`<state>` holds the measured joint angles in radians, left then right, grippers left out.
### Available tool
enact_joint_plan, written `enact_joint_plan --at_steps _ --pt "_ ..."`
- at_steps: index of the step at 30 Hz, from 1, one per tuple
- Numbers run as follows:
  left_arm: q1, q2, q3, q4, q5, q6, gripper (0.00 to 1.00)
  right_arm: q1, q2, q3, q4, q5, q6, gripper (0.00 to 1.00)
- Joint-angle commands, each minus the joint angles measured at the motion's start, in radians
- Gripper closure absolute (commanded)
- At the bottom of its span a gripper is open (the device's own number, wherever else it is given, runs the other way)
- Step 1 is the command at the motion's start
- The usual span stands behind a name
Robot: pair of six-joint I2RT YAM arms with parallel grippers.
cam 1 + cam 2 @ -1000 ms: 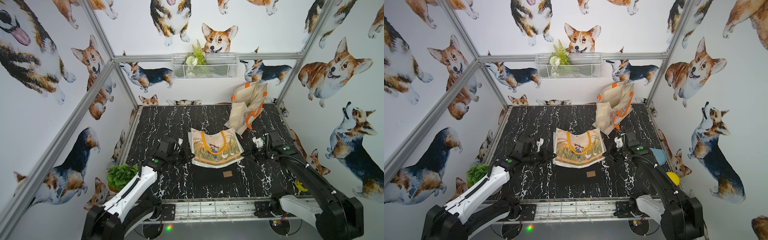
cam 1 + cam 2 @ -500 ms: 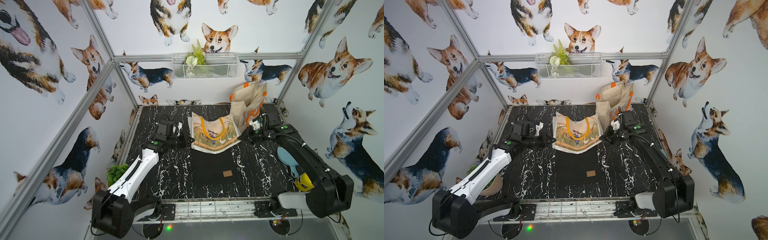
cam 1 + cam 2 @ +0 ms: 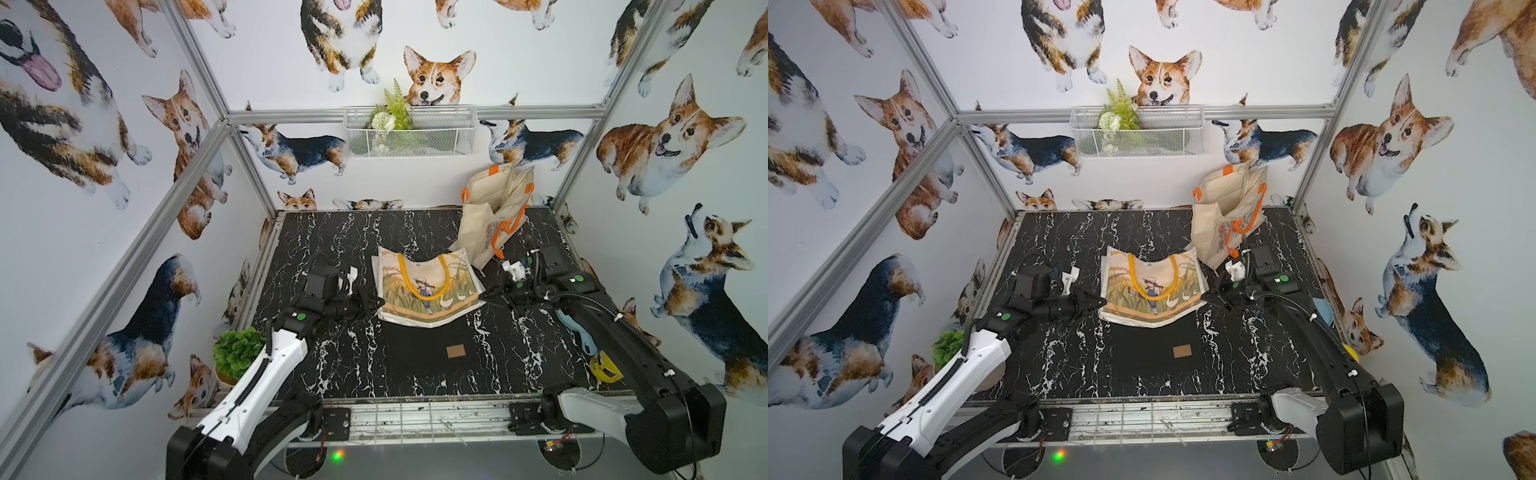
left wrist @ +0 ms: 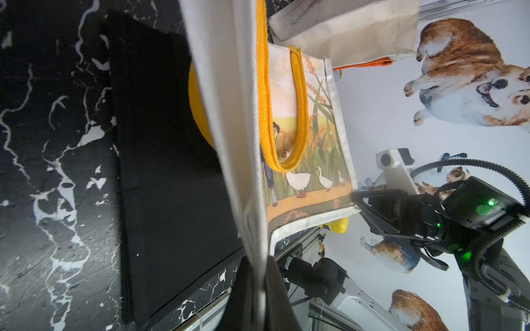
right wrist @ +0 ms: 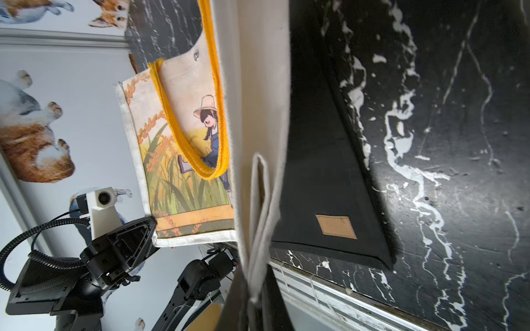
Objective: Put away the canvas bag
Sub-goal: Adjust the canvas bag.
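Pinching canvas bag (image 3: 428, 286): left gripper (image 3: 377, 301), right gripper (image 3: 484, 296); only right wrist shows snap (image 5: 196, 54).

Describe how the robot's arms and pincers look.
The left arm has a white long link, black joints, a ribbed black cable and a green dot. The right arm is mostly black with a white base link, the same cable and dot. The left pincer and right pincer are black and triangular, each with a white camera mount.

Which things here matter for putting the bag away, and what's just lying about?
In the job: canvas bag, left gripper and right gripper shut on its edges; maybe orange-handled tote.
Lying about: black pad, potted plant, wire basket.
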<state>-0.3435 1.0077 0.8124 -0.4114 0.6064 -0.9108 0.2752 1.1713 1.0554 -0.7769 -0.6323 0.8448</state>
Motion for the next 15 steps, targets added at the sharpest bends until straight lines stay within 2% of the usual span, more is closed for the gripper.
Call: enact_joint_plan --at_steps 1,5,9,12,15 --pt "0.009 0.057 0.185 -0.027 0.044 0.018 1.0 -0.002 0.062 0.18 -0.048 -0.004 0.014 0.97" --pt "0.041 0.171 0.394 -0.12 0.069 0.1 1.0 -0.019 0.193 0.395 -0.09 -0.029 0.004 0.97" --pt "0.089 0.253 0.481 -0.131 0.096 0.139 1.0 -0.023 0.294 0.501 -0.103 -0.033 -0.01 0.97" --pt "0.102 0.279 0.443 -0.09 0.103 0.149 1.0 -0.022 0.315 0.452 -0.09 -0.048 -0.026 0.97" --pt "0.102 0.276 0.286 0.008 0.116 0.119 1.0 -0.022 0.277 0.303 -0.036 -0.049 -0.028 0.97"
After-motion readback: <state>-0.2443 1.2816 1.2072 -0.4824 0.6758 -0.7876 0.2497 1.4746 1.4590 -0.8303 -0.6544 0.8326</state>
